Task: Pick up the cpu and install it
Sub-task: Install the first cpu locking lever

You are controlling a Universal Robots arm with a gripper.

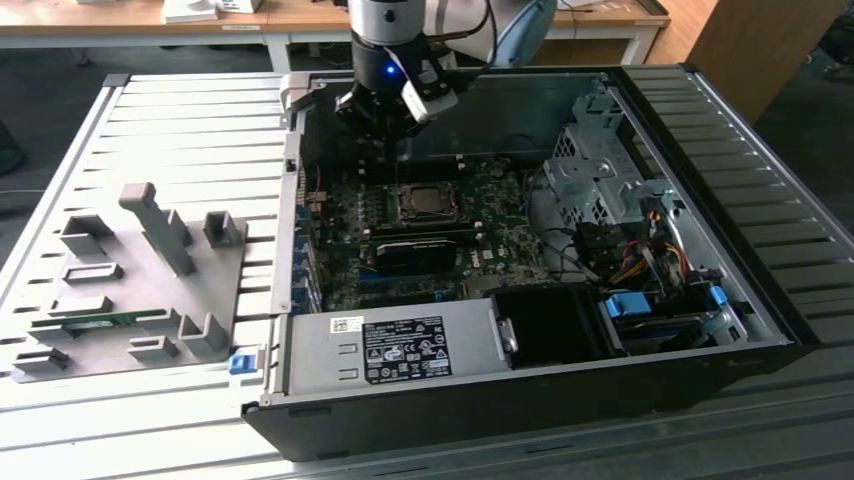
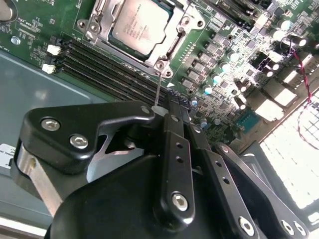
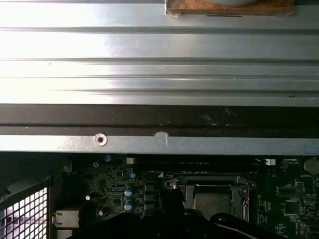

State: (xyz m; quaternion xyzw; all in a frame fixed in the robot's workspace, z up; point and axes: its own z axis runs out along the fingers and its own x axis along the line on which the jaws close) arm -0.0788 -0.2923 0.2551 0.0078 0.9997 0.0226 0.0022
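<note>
The cpu [image 1: 427, 203], a small square chip with a silvery-grey top, lies in its socket on the green motherboard [image 1: 494, 225] inside the open computer case [image 1: 534, 400]. It shows in both wrist views [image 2: 142, 25] [image 3: 214, 201], framed by the metal socket bracket. My gripper [image 1: 382, 150] hangs inside the case just behind the socket, by the case's far wall. Its black fingers [image 2: 174, 144] lie side by side, shut, with nothing between them. A thin wire lever [image 2: 158, 92] runs from the socket corner to the fingertips.
A grey fixture plate [image 1: 147, 270] with upright blocks lies at the exterior view's left, with a green memory stick [image 1: 100, 320] on it. In the case are the power supply [image 1: 387, 350], a drive cage [image 1: 601, 160] and loose cables [image 1: 654, 260]. Empty memory slots [image 2: 109, 74] run beside the socket.
</note>
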